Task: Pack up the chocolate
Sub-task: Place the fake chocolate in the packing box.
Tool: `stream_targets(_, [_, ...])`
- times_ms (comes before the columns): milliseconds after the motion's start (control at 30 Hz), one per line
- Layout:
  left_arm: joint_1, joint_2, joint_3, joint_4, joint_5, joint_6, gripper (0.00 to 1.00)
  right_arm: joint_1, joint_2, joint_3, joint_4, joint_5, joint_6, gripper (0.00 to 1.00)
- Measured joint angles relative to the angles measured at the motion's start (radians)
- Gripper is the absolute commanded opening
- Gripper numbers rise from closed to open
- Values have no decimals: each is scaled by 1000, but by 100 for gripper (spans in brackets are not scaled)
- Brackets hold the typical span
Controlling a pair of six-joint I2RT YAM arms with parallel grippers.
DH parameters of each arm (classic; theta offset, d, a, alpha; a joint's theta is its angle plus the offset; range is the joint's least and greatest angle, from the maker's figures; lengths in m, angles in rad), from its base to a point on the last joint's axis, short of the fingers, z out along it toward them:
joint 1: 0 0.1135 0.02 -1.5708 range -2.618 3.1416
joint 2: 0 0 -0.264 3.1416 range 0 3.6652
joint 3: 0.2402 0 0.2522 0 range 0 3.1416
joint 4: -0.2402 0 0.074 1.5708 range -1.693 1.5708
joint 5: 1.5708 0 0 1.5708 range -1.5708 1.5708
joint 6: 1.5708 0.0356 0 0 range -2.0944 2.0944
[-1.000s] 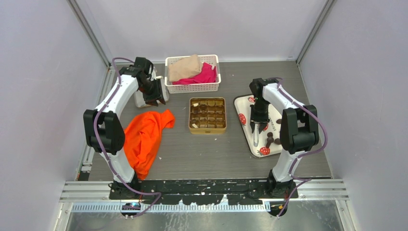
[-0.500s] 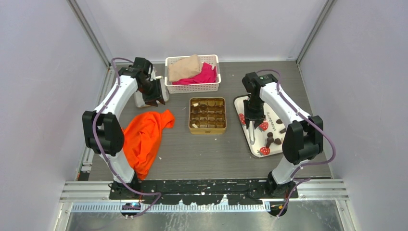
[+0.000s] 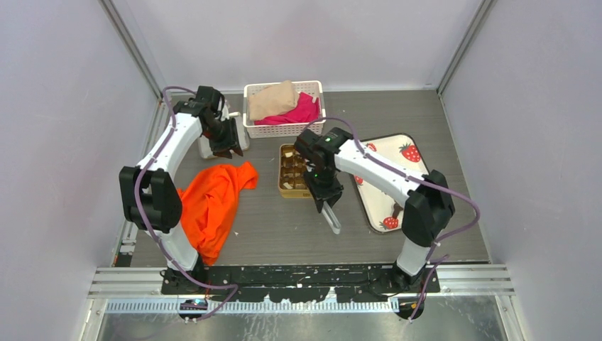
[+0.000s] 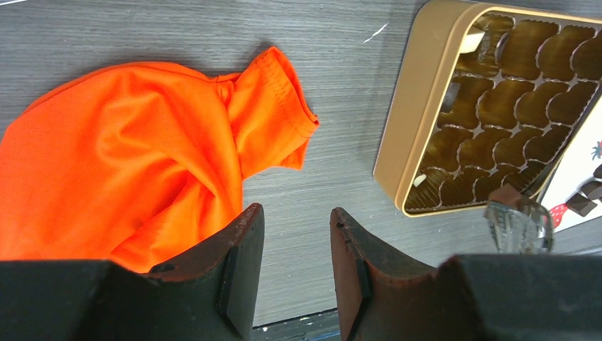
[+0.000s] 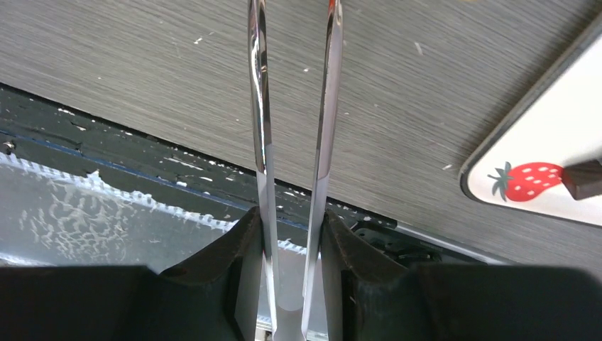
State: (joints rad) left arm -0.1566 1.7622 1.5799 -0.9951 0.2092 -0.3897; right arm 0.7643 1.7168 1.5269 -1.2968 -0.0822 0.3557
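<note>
Table (image 3: 284, 227): grey, bearing everything. Cloth (image 3: 213, 202): orange, crumpled, at left; its hem and folds are plain only from the left wrist (image 4: 128, 163). Tray (image 3: 390, 145): white with strawberry prints, at right, half under the right arm from above. Basket (image 3: 284, 130): white, holding beige and pink fabric, far side, top view only. Tin (image 3: 287, 174): gold, centre, partly hidden from above by the arm; the left wrist view (image 4: 412, 121) shows more of its brown scalloped compartments. Tongs (image 3: 330, 217): metal, clamped by the right claw (image 5: 291, 227), blades a narrow gap apart, pointing at the near edge; the tips lie outside the right wrist view. Left claw (image 4: 294, 241): half spread, nothing between, left of the basket. Chocolate (image 5: 583, 179): a dark brown squarish piece on the tray beside a strawberry print. The left wrist view adds dark pieces (image 4: 582, 204) at its edge and a brown bit by the tong tips; whether that bit is pinched cannot be told.
</note>
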Motion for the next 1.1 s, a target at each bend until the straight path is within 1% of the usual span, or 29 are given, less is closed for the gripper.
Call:
stream_targets(67, [0, -2, -3, 0, -1, 0, 41, 29, 32, 9, 10, -8, 5, 1])
stream_targets(167, [0, -5, -8, -1, -6, 0, 41, 39, 61, 17, 21, -15, 10, 1])
stream_targets(533, [0, -10, -8, 0, -7, 0, 41, 53, 88, 29, 34, -29, 13, 1])
stream_targets(867, [0, -10, -8, -1, -7, 0, 41, 53, 119, 29, 42, -26, 12, 31])
stream_targets(1033, [0, -10, -8, 0, -7, 0, 40, 53, 120, 29, 42, -24, 11, 39])
stream_targets(1100, [0, -10, -8, 0, -7, 0, 41, 53, 120, 29, 42, -23, 11, 40])
